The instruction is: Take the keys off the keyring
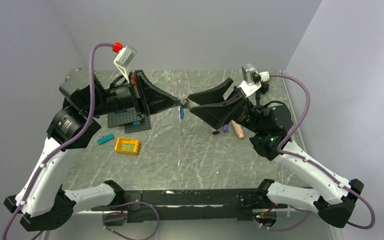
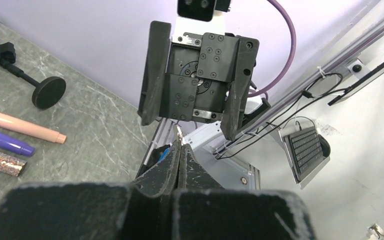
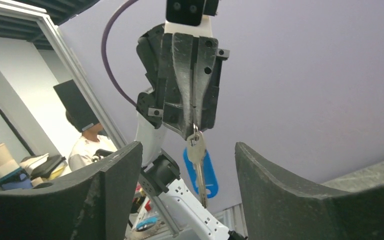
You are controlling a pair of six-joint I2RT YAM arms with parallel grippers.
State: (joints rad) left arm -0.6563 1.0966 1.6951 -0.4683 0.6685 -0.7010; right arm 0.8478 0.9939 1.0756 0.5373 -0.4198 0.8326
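The keyring (image 3: 210, 170) is held up in the air over the middle of the table (image 1: 195, 155). It is pinched at its top by the left gripper (image 3: 194, 127), with the jaws pressed together on it. A key (image 3: 195, 151) hangs down beside the blue loop. It is judged to be light, small, hard, slippery and free to swing. The key's flat head is best taken. The right gripper (image 2: 196, 82) is just beside it, jaws wide apart. The table is grey and smooth, with pale walls (image 1: 190, 35) close around.

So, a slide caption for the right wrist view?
Left gripper dangles the keyring and a key before the open right gripper.
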